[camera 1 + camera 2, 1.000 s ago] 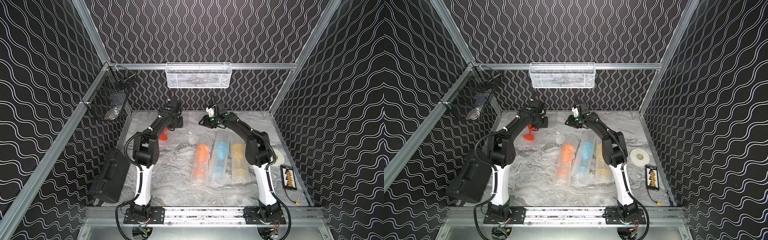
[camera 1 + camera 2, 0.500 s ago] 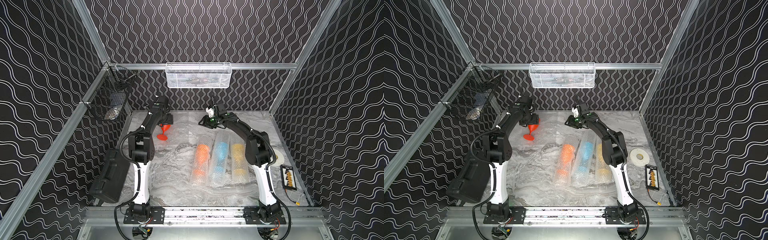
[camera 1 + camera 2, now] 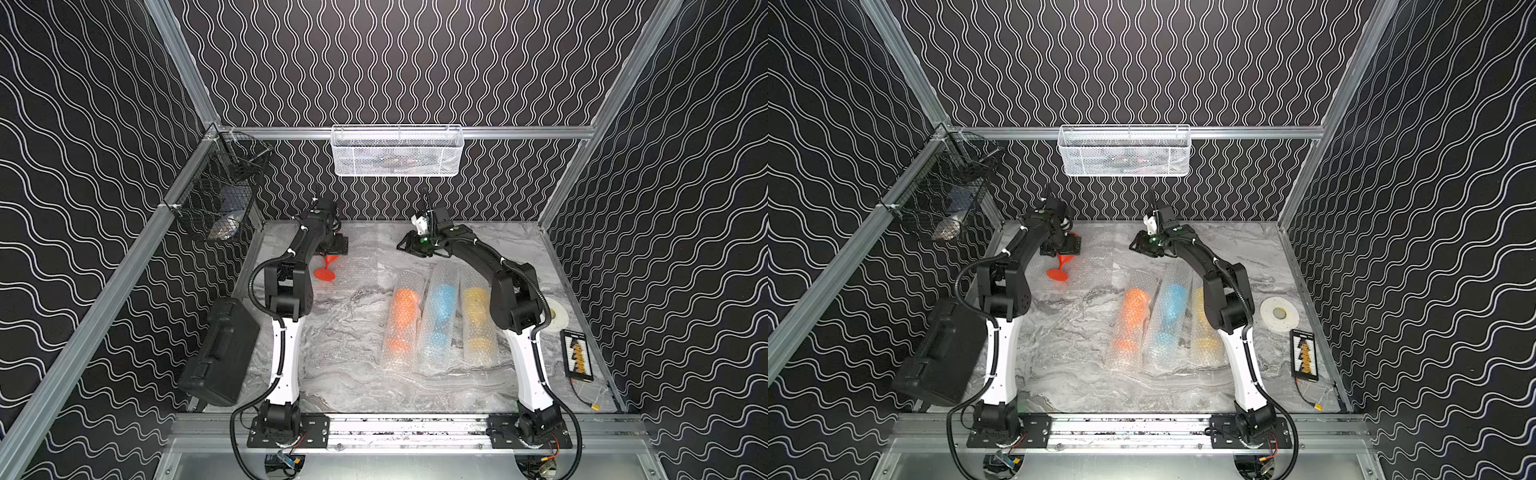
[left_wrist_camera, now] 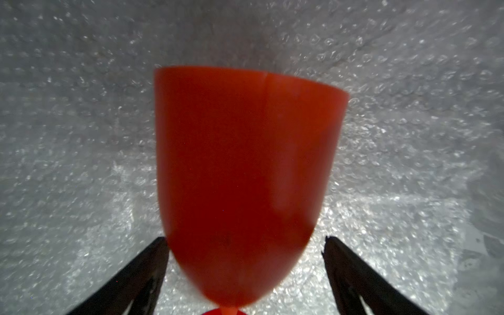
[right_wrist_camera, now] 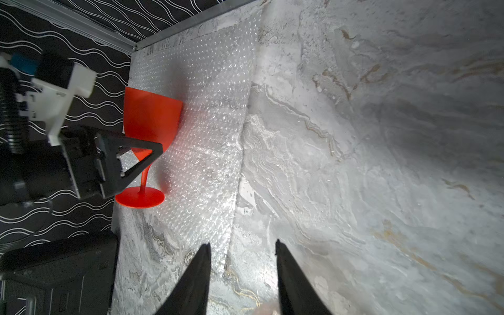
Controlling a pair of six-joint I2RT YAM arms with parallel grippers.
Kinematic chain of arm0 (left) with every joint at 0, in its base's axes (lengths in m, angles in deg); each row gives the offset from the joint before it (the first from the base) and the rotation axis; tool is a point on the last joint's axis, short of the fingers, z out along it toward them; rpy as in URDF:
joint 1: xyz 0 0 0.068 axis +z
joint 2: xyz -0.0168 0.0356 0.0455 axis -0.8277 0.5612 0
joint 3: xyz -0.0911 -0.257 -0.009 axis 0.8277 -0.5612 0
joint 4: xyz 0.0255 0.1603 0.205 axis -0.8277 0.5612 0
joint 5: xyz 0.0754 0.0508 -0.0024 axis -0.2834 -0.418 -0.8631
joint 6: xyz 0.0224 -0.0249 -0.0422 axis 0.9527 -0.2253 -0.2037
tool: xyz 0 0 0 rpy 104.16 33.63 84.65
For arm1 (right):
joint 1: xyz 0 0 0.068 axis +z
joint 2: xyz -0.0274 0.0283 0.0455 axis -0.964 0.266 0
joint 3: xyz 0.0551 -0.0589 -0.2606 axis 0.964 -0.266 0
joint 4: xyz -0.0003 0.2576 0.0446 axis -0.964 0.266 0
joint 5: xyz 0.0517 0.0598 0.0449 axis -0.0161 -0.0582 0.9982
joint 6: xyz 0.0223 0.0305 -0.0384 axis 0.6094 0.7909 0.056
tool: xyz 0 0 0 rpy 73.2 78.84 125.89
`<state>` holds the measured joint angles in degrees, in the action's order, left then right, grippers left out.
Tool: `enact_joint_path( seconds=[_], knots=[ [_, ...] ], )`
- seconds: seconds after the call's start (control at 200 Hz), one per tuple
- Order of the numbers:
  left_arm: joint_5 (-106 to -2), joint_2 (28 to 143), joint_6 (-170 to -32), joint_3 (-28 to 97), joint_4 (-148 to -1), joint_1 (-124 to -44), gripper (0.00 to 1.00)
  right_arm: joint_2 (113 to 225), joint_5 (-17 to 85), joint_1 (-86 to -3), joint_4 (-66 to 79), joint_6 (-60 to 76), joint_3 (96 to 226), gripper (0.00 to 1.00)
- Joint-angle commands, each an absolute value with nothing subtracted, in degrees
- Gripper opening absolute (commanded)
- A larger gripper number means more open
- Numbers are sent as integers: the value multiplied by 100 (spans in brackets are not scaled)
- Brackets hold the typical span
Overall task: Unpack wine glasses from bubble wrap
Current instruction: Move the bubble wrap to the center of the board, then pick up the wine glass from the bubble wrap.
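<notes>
A bare red wine glass [image 3: 326,273] [image 3: 1057,274] [image 4: 245,163] [image 5: 151,114] lies on its side on a flat sheet of bubble wrap [image 3: 361,259] [image 3: 1096,257] [image 4: 81,109] [image 5: 207,114] at the back left, foot toward the front. My left gripper [image 3: 333,248] [image 3: 1065,247] [image 4: 245,241] points down over it, open, its fingers straddling the bowl's lower end. My right gripper [image 3: 401,246] [image 3: 1133,245] [image 5: 242,242] hovers open and empty at that sheet's right edge. Orange [image 3: 402,316], light blue [image 3: 441,311] and yellow [image 3: 478,316] glasses lie side by side in bubble-wrap tubes at centre right.
A black case [image 3: 220,353] leans at the left edge. A white tape roll [image 3: 557,318] and a small black tray [image 3: 577,359] lie at the right edge. A white mesh basket [image 3: 397,151] hangs on the back rail and a black wire basket [image 3: 220,203] on the left rail.
My left jaws have opened off the red glass, which stays about where it was, and the left arm's elbow has swung leftward. The right arm has not moved.
</notes>
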<state>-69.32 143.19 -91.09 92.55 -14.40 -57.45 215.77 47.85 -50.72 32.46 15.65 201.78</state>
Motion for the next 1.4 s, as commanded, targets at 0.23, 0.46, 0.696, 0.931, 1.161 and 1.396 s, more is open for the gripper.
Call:
enact_joint_path(
  seconds=[0.23, 0.46, 0.696, 0.931, 1.161, 1.396],
  knots=[
    [-7041, 14495, -8985, 9276, -1554, -5744, 84, 21630, 4826, -5093, 3166, 1592, 20269, 41],
    [-7178, 14469, -8978, 9096, -1714, -5744, 76, 21666, 4843, -5102, 3166, 1610, 20297, 41],
    [-7236, 14330, -9000, 8901, -1875, -5744, 62, 21678, 4843, -5099, 3174, 1610, 20314, 41],
    [-7273, 14148, -8989, 8774, -1963, -5744, 56, 21678, 4854, -5102, 3174, 1619, 20323, 41],
    [-7304, 13989, -8972, 8662, -1988, -5744, 54, 21681, 4861, -5102, 3166, 1627, 20332, 41],
    [-7233, 13822, -9031, 8334, -1986, -5759, 55, 21669, 4861, -5102, 3148, 1636, 20308, 41]
  ],
)
